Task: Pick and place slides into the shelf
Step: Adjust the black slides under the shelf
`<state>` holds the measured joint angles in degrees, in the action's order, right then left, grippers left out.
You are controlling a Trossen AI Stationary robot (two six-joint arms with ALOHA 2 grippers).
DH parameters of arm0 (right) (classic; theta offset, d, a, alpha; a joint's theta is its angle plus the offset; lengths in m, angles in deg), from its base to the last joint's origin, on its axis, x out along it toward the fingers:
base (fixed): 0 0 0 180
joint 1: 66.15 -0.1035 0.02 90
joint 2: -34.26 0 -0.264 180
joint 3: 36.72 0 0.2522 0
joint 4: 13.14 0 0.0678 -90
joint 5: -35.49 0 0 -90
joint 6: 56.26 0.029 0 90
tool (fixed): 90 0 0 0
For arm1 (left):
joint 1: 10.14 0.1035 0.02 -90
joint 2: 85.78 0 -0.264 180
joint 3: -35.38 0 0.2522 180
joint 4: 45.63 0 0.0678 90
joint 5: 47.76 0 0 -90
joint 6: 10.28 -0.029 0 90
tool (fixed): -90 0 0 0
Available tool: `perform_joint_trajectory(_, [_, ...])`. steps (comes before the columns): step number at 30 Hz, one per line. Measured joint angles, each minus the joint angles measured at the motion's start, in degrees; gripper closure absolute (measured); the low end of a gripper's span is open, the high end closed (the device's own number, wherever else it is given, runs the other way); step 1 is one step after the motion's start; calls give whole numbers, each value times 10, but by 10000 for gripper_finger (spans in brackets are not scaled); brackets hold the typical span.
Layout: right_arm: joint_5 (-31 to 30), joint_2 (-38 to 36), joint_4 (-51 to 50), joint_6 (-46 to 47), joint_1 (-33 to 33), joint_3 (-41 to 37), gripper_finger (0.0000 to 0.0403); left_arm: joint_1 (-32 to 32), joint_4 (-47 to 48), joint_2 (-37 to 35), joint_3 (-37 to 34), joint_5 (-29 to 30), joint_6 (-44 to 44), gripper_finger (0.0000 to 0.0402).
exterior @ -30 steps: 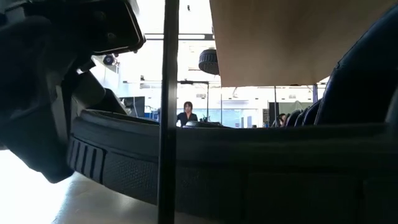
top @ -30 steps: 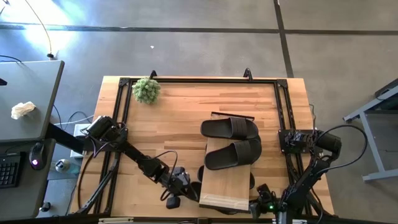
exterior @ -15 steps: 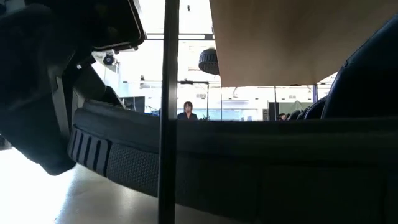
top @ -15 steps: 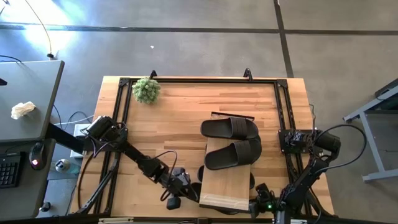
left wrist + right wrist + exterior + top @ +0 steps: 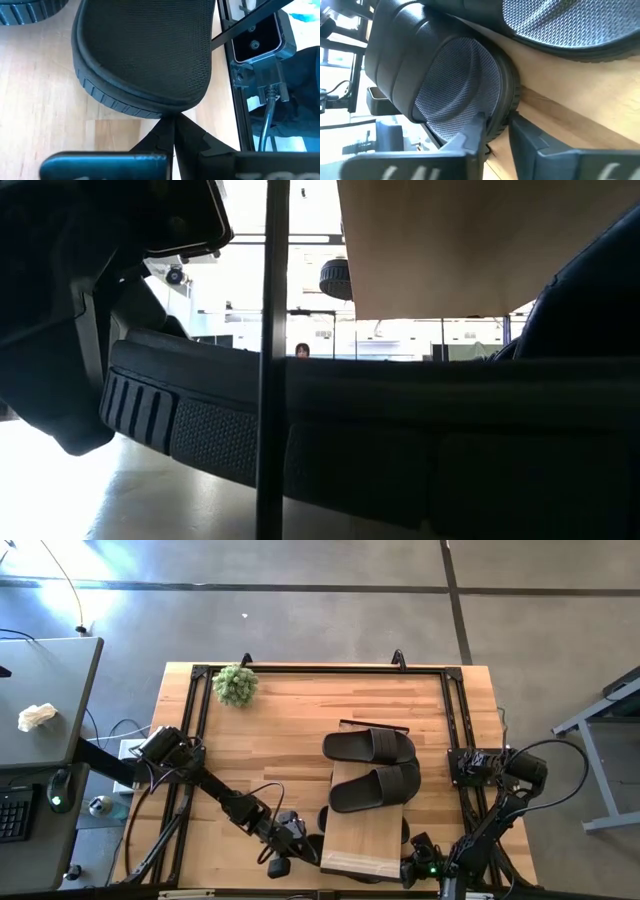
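Note:
The shelf (image 5: 365, 830) stands near the table's front edge. One slide (image 5: 373, 786) lies across its plank top. Another slide (image 5: 368, 747) lies just beyond it. A third slide (image 5: 400, 450) lies under the shelf's near end and fills the low view. My left gripper (image 5: 298, 845) is shut at this slide's left end (image 5: 145, 55). My right gripper (image 5: 412, 858) is at its right end (image 5: 455, 85), closing on the rim. In the high view the plank hides most of this slide. My left gripper meets the slide's end rim (image 5: 167, 111) with its shut fingertips (image 5: 172, 131), slanting down from the table's left. The slide's end sits just ahead of the tips, footbed up. My right gripper has the sole's rim (image 5: 504, 117) at the slide's other end between its two fingers. One finger (image 5: 470, 135) is on the mesh footbed and the other finger (image 5: 532, 142) is outside the sole. It comes slanting down from the table's right.
A further slide (image 5: 570, 25) lies on the table beside the held one, also under the shelf. A small green plant (image 5: 236, 684) stands at the far left. Dark frame rails (image 5: 455, 730) run along the table's sides. A thin shelf leg (image 5: 270, 360) stands before the low camera.
In the low view the near slide has shifted a little, and its left end and top edge stand slightly higher than a second ago. Both arms stay where they were.

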<state>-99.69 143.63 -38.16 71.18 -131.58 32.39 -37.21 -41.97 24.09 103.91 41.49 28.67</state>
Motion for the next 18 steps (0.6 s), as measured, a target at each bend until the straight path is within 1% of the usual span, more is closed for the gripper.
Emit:
perform_joint_trajectory(4, [-1, 0, -3, 0, 0, 0, 379, 0, 0, 0, 0, 0, 1, 401])
perform_joint_trajectory(7, [-12, 0, -8, 0, -4, 0, 396, 0, 12, 0, 0, 1, 2, 401])
perform_joint_trajectory(11, [-29, -1, -17, 9, -9, 1, 401, 1, 43, 0, 0, 9, 3, 402])
perform_joint_trajectory(18, [-6, -18, -55, 11, -10, 2, 402, 2, 45, 0, 0, 16, 3, 402])
